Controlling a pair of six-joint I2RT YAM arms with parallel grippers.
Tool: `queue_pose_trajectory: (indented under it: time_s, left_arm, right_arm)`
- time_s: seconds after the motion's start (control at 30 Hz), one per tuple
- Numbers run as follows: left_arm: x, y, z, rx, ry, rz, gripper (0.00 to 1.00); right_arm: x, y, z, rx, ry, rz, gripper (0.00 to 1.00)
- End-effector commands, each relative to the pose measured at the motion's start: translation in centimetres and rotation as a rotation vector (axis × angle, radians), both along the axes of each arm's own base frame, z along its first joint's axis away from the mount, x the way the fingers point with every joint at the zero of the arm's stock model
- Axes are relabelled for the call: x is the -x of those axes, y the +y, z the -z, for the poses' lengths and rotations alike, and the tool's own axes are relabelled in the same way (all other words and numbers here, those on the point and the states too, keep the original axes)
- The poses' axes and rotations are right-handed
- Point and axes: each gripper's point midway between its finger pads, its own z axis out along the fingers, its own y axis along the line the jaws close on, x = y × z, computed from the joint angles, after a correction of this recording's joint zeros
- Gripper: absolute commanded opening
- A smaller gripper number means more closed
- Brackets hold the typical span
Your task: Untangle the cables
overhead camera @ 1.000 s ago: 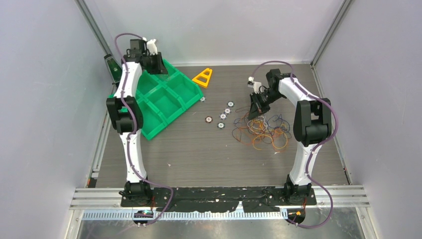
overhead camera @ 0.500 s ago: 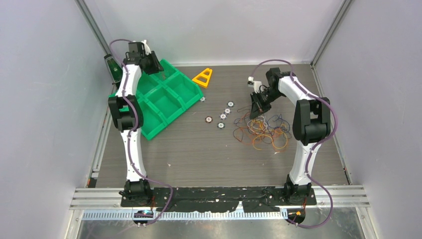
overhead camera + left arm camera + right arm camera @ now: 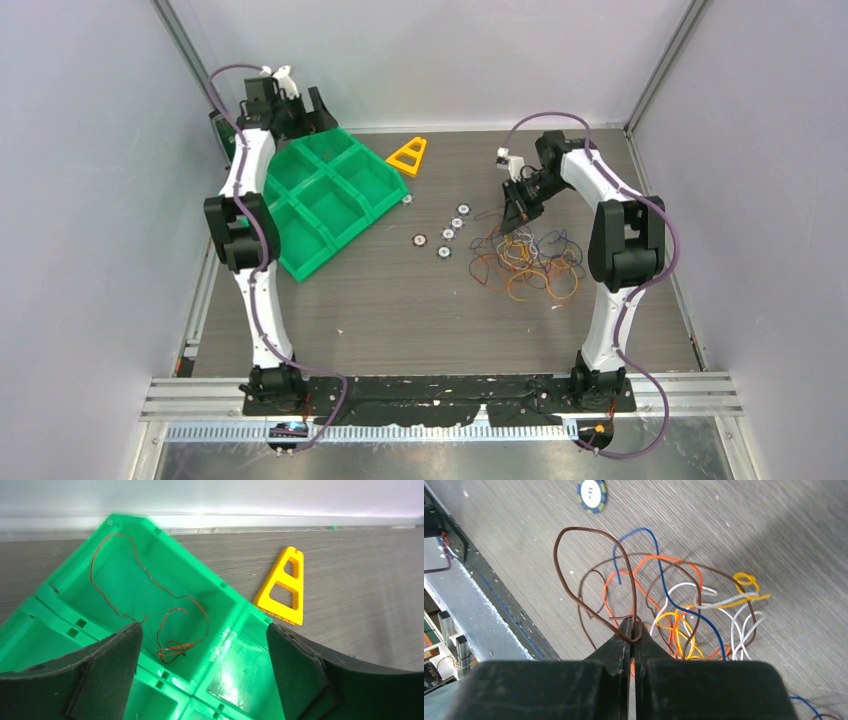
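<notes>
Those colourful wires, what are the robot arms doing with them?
They are sorting out a tangle. The right end effector is pinched shut on a dark brown wire at the edge of the tangled pile on the table. The left end effector hangs open over the green tray, where one red wire lies by itself in a compartment. Most wires are not yet separated.

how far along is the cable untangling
Done: one red wire lies alone in a green tray compartment, with the left gripper open above it. In hand: the right gripper is shut on a brown wire loop at the pile's edge. Left: nearly everything, a tangle of orange, yellow, white, blue and brown wires on the table.
</notes>
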Motion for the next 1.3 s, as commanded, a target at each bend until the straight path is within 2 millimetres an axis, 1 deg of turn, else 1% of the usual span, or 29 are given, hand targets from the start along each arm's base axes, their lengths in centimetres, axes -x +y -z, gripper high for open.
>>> queue_pose_trajectory:
  time_s: [0.0, 0.07, 0.13, 0.17, 0.2, 0.23, 0.27, 0.3, 0.37, 0.47, 0.5, 0.53, 0.57, 0.6, 0.7, 0.73, 0.83, 0.87, 0.9, 0.93, 1.0, 1.03, 1.07, 1.1, 1.13, 1.17, 1.2, 1.23, 1.27]
  left_arm:
    - [5.1, -4.2, -17.6, -0.164, -0.442, 0.236, 1.0]
    - [8.6, -6.3, -18.7, -0.191, -0.467, 0.355, 1.0]
    - [12.8, -8.0, -18.7, -0.189, -0.465, 0.46, 0.99]
    - [15.1, -10.3, -19.0, -0.174, -0.486, 0.548, 0.99]
    - [17.3, -12.0, -18.7, -0.148, -0.495, 0.631, 0.99]
    - [19.2, -13.3, -18.6, -0.135, -0.504, 0.684, 1.0]
    - [21.0, -14.8, -18.5, -0.122, -0.511, 0.736, 1.0]
    - [22.7, -16.2, -18.2, -0.104, -0.504, 0.781, 1.0]
    - [26.2, -19.3, -17.1, -0.059, -0.485, 0.885, 1.0]
    - [29.6, -22.4, -15.2, -0.026, -0.512, 0.951, 1.0]
    - [30.1, -23.3, -15.3, -0.01, -0.554, 0.957, 1.0]
    - [30.5, -24.4, -15.7, 0.011, -0.589, 0.957, 1.0]
    - [30.8, -25.4, -16.2, 0.021, -0.624, 0.956, 1.0]
    - [30.9, -26.4, -16.7, 0.026, -0.656, 0.956, 0.99]
    - [30.4, -29.0, -17.9, 0.058, -0.722, 0.92, 0.95]
    - [30.2, -29.7, -18.1, 0.074, -0.736, 0.912, 0.93]
    - [29.7, -31.6, -18.7, 0.113, -0.773, 0.893, 0.89]
    - [29.7, -32.3, -18.5, 0.121, -0.772, 0.902, 0.89]
    - [29.8, -33.0, -18.2, 0.127, -0.766, 0.916, 0.89]
    - [30.0, -33.5, -17.9, 0.136, -0.753, 0.928, 0.88]
    - [30.2, -33.4, -17.3, 0.154, -0.709, 0.929, 0.81]
    - [30.5, -32.7, -16.6, 0.153, -0.68, 0.93, 0.78]
    - [30.7, -31.8, -15.7, 0.148, -0.654, 0.929, 0.75]
    - [31.0, -30.7, -14.9, 0.139, -0.632, 0.918, 0.71]
    - [31.0, -29.4, -13.8, 0.122, -0.604, 0.9, 0.68]
    - [31.1, -27.8, -12.7, 0.101, -0.568, 0.876, 0.66]
    - [31.1, -26.2, -11.4, 0.079, -0.521, 0.849, 0.65]
    - [31.1, -24.3, -10.1, 0.056, -0.471, 0.817, 0.68]
    - [31.3, -22.4, -9.0, 0.035, -0.434, 0.789, 0.74]
  right_arm:
    - [-1.5, 2.2, -7.8, -0.168, -0.212, -0.066, 0.05]
    - [-1.6, 3.1, -10.7, -0.22, -0.277, -0.091, 0.06]
    - [-1.3, 4.1, -13.1, -0.27, -0.33, -0.122, 0.06]
    - [-1.0, 4.7, -14.0, -0.299, -0.348, -0.14, 0.06]
    - [-0.6, 5.3, -15.2, -0.315, -0.381, -0.162, 0.05]
    - [-0.4, 5.8, -16.0, -0.335, -0.403, -0.176, 0.05]
    - [0.2, 6.5, -17.3, -0.354, -0.424, -0.191, 0.05]
    - [0.3, 7.1, -18.3, -0.382, -0.448, -0.2, 0.05]
    - [1.0, 8.8, -21.6, -0.447, -0.506, -0.216, 0.06]
    - [1.2, 10.3, -25.7, -0.534, -0.568, -0.193, 0.05]
    - [1.6, 10.7, -26.9, -0.558, -0.563, -0.174, 0.05]
    - [1.3, 11.0, -28.2, -0.58, -0.611, -0.176, 0.05]
    - [1.7, 11.2, -29.2, -0.602, -0.601, -0.155, 0.05]
    - [1.5, 11.4, -30.3, -0.623, -0.636, -0.155, 0.05]
    - [2.3, 11.8, -33.1, -0.681, -0.651, -0.13, 0.05]
    - [2.3, 11.9, -34.1, -0.7, -0.675, -0.133, 0.05]
    - [3.4, 12.2, -37.4, -0.77, -0.674, -0.117, 0.05]
    - [3.5, 12.4, -38.6, -0.796, -0.711, -0.129, 0.05]
    - [4.0, 12.4, -39.7, -0.825, -0.692, -0.116, 0.06]
    - [4.3, 12.5, -41.3, -0.854, -0.739, -0.134, 0.05]
    - [4.7, 12.3, -42.3, -0.865, -0.736, -0.13, 0.05]
    - [4.3, 12.2, -40.5, -0.817, -0.691, -0.116, 0.05]
    - [3.5, 11.8, -39.3, -0.762, -0.751, -0.141, 0.05]
    - [3.5, 11.2, -35.7, -0.665, -0.646, -0.098, 0.08]
    - [2.8, 10.9, -32.6, -0.564, -0.716, -0.18, 0.12]
    - [3.6, 9.7, -28.1, -0.42, -0.607, -0.164, 0.26]
    - [3.5, 9.1, -24.2, -0.311, -0.616, -0.257, 0.34]
    - [4.3, 6.9, -20.5, -0.164, -0.516, -0.249, 0.46]
    - [4.5, 5.3, -17.4, -0.09, -0.477, -0.297, 0.49]
